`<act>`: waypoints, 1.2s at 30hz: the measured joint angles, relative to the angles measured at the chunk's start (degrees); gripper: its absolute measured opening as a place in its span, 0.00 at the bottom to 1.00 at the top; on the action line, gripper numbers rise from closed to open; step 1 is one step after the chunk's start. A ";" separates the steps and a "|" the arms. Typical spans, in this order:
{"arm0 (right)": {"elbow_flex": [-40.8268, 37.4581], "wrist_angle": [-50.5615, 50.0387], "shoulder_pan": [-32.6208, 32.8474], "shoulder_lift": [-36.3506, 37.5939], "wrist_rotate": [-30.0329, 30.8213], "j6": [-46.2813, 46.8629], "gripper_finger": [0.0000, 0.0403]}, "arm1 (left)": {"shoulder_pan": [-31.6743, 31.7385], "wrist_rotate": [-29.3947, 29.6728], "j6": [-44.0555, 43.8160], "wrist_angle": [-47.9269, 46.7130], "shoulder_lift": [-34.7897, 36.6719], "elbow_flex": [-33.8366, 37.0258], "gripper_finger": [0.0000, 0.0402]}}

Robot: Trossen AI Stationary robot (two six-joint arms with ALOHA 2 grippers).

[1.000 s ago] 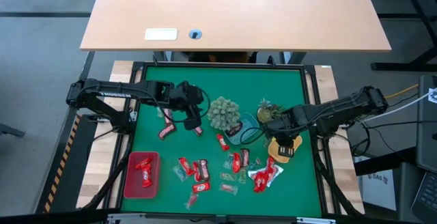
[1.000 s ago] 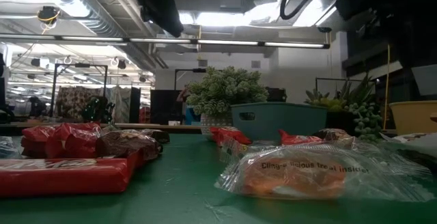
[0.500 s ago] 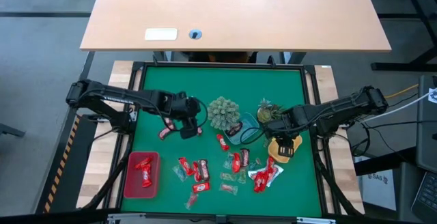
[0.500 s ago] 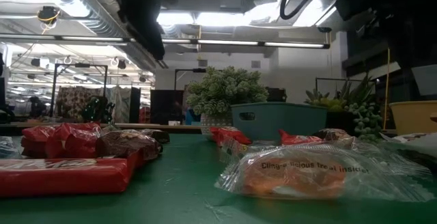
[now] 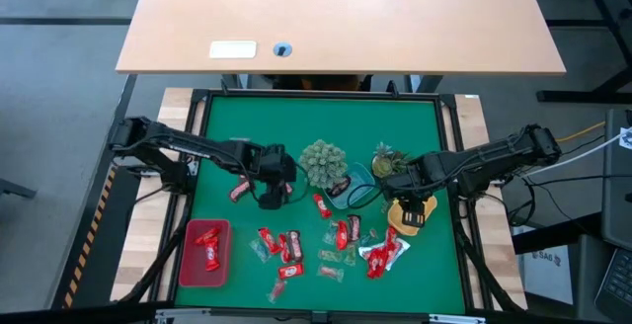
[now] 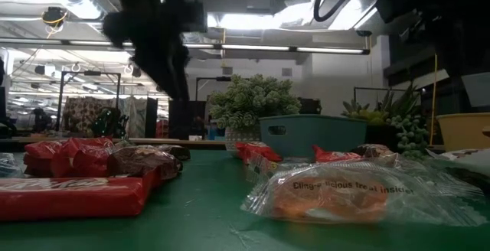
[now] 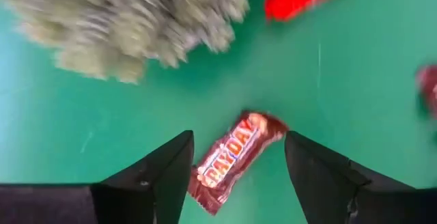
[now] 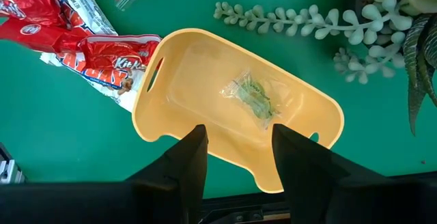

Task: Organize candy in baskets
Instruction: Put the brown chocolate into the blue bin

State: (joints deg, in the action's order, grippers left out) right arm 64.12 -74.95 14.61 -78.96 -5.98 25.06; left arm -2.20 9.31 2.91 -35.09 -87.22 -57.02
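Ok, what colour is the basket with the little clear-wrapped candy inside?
Yellow-orange basket, holding one clear-wrapped candy; best seen in the right wrist view.

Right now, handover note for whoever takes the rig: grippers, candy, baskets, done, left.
Left gripper: open, empty, poised over a dark brown Payday bar on the green mat beside the pale spiky plant ornament.
Right gripper: open, empty, above the yellow-orange rounded basket.
Done: the yellow basket holds one clear-wrapped greenish sweet; the red rectangular basket holds red-wrapped candy.
The pale blue translucent basket sits mid-table; it holds a dark-wrapped candy bar.
Left: loose red-wrapped bars and small clear-wrapped sweets are scattered across the front of the mat, plus the Payday bar.
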 joint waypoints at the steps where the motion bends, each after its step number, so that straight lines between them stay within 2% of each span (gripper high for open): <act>1: 0.00 0.00 0.00 0.00 0.00 0.00 0.41 | 0.00 -0.04 1.60 0.24 -0.64 0.54 0.56; 14: 0.00 0.08 0.00 0.00 0.50 -0.02 0.41 | 0.23 0.47 15.98 2.94 -9.69 2.17 0.55; 24: 0.00 0.13 0.00 0.00 0.59 -0.02 0.41 | 2.23 -1.87 15.65 5.33 -14.27 1.89 0.53; 29: 0.00 0.32 0.00 0.00 0.66 -0.02 0.41 | 2.23 -2.07 14.83 5.26 -13.18 2.00 0.45; 36: 0.00 0.34 0.00 0.00 0.68 -0.02 0.41 | 2.20 -3.86 8.20 5.01 -13.45 0.29 0.33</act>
State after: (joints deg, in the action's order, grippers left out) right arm 64.12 -74.62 14.61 -78.96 -5.30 25.04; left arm 0.01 5.46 11.11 -30.08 -100.67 -56.73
